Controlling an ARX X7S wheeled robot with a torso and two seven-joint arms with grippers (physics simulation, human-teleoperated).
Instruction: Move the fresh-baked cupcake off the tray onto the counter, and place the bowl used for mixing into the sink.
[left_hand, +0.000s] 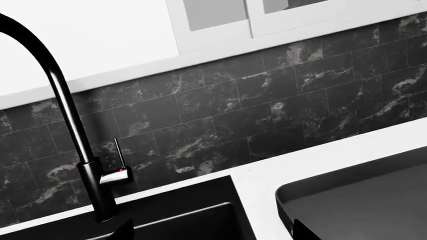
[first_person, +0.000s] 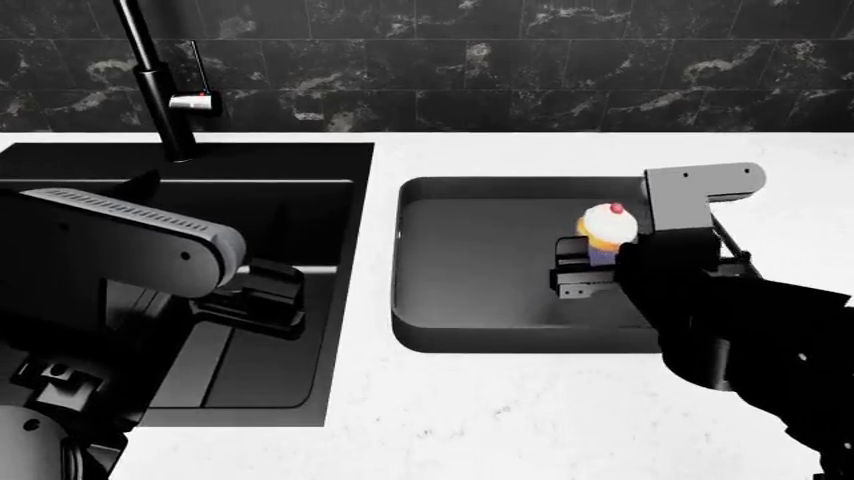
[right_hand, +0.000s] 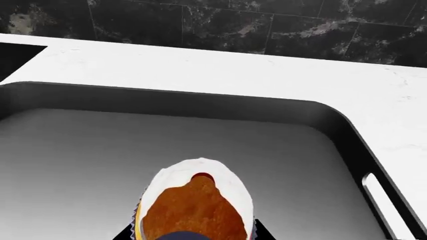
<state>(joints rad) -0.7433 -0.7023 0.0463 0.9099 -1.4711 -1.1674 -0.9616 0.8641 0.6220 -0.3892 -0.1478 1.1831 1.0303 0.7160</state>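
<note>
Nearest the head camera: black left arm. Right end effector (first_person: 583, 272) closed on the cupcake (first_person: 609, 232) at the wrapper, over the right part of the dark grey tray (first_person: 441, 330) on the white counter (first_person: 507, 420). Left end effector (first_person: 260, 300) high over the black sink (first_person: 320, 160) beside the tap (first_person: 154, 80), opening impossible to tell. No readable writing or labels anywhere.

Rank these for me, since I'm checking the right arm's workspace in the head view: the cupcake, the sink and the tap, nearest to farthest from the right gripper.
1. The cupcake, right at the right gripper, inside the tray.
2. The sink, across the tray toward the robot's left.
3. The tap, behind the sink at the far left, by the wall.
</note>
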